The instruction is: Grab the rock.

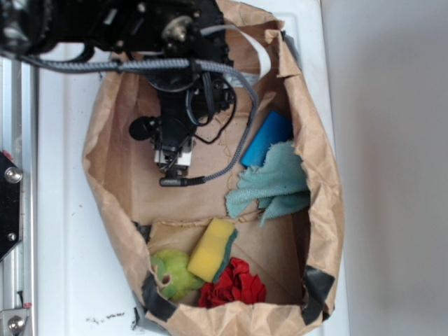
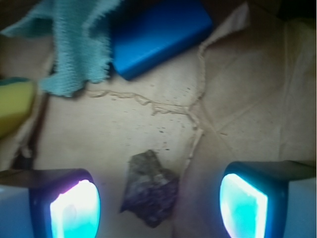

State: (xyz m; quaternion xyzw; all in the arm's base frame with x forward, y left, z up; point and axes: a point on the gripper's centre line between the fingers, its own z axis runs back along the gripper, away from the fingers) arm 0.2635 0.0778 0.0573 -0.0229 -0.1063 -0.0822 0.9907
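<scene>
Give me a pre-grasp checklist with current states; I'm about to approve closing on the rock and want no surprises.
1. Rock lies between the end effector fingers: not ok, it is still below them.
2. Jaws open wide enough for it: ok.
3. Rock centred: not ok, it sits nearer the finger on the left of the wrist view.
4. Teal cloth, blue block and yellow sponge clear of the jaws: ok.
5. Height above the brown paper: cannot tell.
6. Rock visible in the exterior view: not ok, the arm hides it.
</scene>
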